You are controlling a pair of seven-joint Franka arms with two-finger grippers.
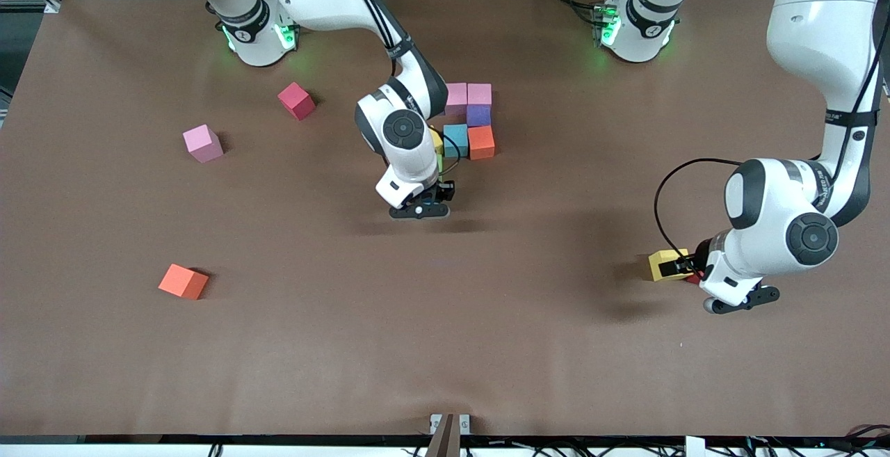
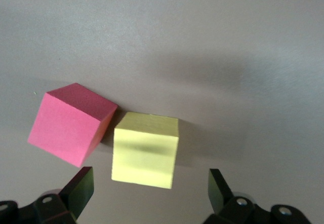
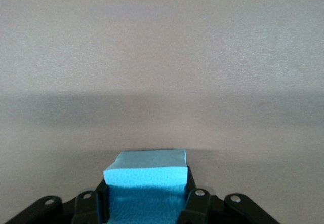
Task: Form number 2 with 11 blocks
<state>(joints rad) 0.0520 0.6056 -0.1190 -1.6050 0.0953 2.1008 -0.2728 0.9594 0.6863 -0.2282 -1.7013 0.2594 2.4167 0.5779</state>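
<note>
I find the right tool (image 3: 147, 203) clenched on a sky-blue matte foam cube (image 3: 147, 176) just nearer the camera than the part-built number 2 (image 1: 469, 122) mid-counter, the left tool (image 2: 152, 191) released over a yellow foam cube (image 2: 146, 149); I should lower squarely, avoiding the nearby crimson cube (image 2: 71, 123).

Cluster of cubes (image 1: 471, 122) mid-table, toward the bases; three loose cubes (image 1: 203, 143) toward right arm's end; two close-together cubes (image 2: 146, 149) toward left arm's end.
</note>
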